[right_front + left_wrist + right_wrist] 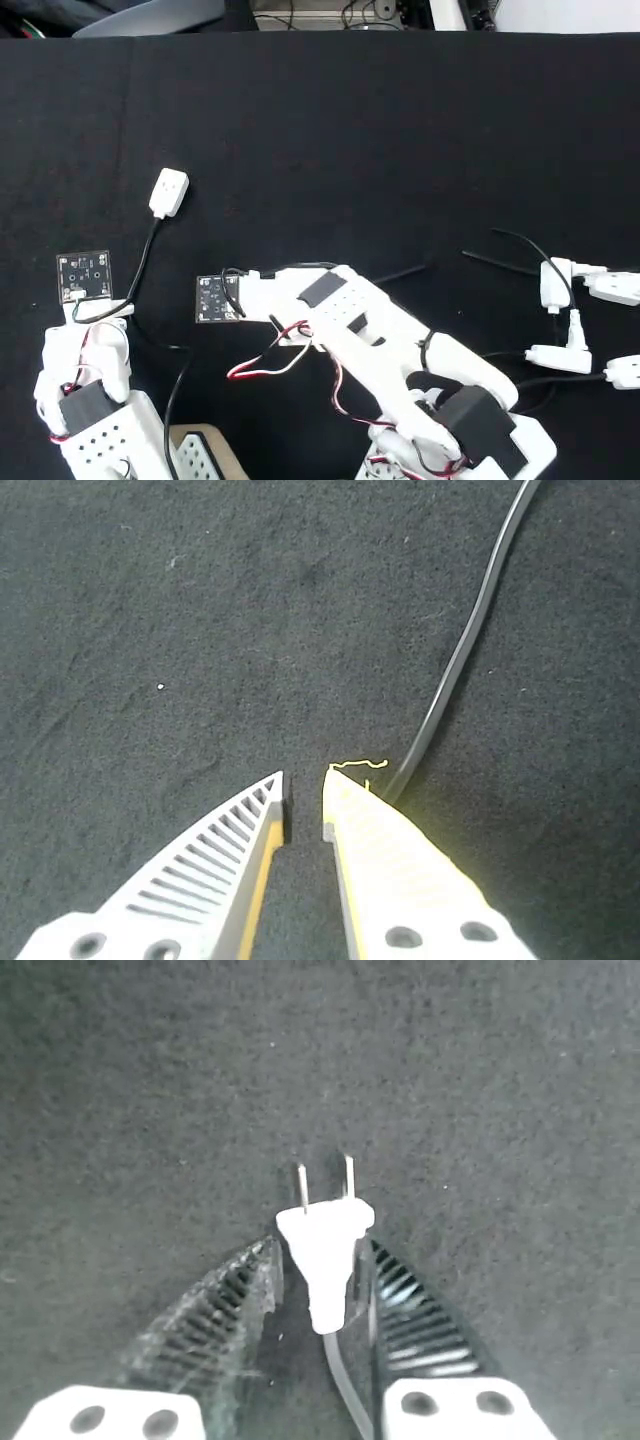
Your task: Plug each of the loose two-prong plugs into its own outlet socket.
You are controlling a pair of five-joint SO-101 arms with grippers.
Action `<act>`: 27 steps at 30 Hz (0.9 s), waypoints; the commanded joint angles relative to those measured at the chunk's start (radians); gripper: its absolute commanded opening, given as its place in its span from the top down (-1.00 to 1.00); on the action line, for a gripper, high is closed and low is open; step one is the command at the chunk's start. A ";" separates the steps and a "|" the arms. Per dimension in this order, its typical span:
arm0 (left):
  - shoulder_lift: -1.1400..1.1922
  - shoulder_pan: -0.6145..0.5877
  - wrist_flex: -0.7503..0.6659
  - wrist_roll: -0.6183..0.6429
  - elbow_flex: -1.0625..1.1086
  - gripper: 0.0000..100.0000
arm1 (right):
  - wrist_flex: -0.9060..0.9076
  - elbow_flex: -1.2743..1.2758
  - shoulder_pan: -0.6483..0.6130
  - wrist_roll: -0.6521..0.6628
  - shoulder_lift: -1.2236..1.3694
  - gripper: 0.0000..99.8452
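A white two-prong plug (325,1235) sits between the fingers of my right gripper (320,1252), which is closing on it, prongs pointing away over the black mat. In the high view the right arm (340,310) stretches left across the table's middle. My left gripper (304,802) hangs shut over the mat with nothing in it, and a black cable (450,680) runs beside one finger. That cable leads up to a white socket block (168,192) at the left. The left arm (85,370) stands at the near left corner.
Several white plugs and socket pieces with black cables lie at the right edge (560,285), (560,357), (615,288). Red and white wires (265,360) loop off the right arm. A tan object (205,450) pokes in at the near edge.
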 commanded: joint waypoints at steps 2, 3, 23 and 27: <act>-0.006 -0.013 0.003 0.003 0.001 0.84 | -0.037 -0.018 0.018 0.009 0.008 0.80; -0.006 -0.013 0.003 0.003 0.001 0.84 | -0.038 -0.018 0.018 0.009 0.013 0.80; -0.006 -0.013 0.003 0.003 0.001 0.84 | -0.034 -0.084 0.109 0.009 0.053 0.98; -0.006 -0.012 0.002 0.003 0.001 0.84 | -0.049 0.035 0.107 0.009 -0.147 0.98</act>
